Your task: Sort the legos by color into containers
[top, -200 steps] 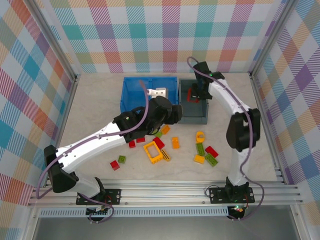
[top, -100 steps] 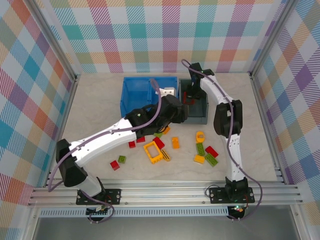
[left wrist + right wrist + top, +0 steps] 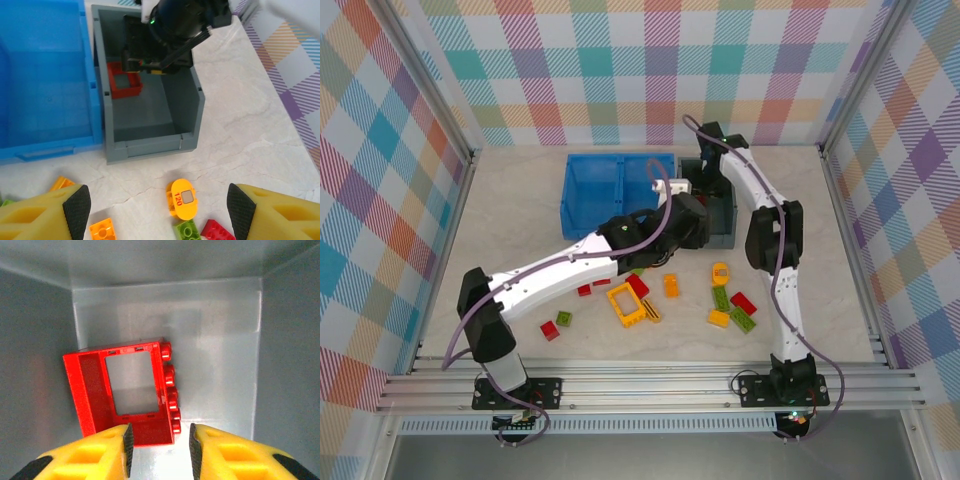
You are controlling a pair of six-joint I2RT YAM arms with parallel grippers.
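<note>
Gripper, left [image 3: 157,210]: jaws spread wide, nothing between them, hanging above the pale marbled table [image 3: 250,125] just short of the grey bin [image 3: 192,117]. Below and between its yellow fingers [image 3: 45,212]: rounded yellow piece [image 3: 181,199] printed 120, lying flat. Just beside the near edge of that piece is a green brick [image 3: 186,231], with a red brick [image 3: 217,231] next to it toward the right-hand finger. By the left-hand finger: orange brick [image 3: 104,230], nearer, and second orange brick [image 3: 62,182], slightly farther on. Behind this gripper, toward the arm bases: yellow window frame [image 3: 627,305] lying flat, with more loose pieces in red, green and yellow scattered to either side of it on the table. Ahead of this gripper: the grey bin, open-topped, its front wall nearest, with the blue bin [image 3: 50,145] touching its left wall. Gripper, right [image 3: 161,445]: inside the grey bin toward its far end, pointing down, jaws parted by a narrow gap with bare bin floor showing between the tips, gripping nothing. Red window frame [image 3: 125,390]: resting on the floor of the grey bin just beyond the right gripper's fingertips, close to the wall on the blue bin's side, free of both fingers.
</note>
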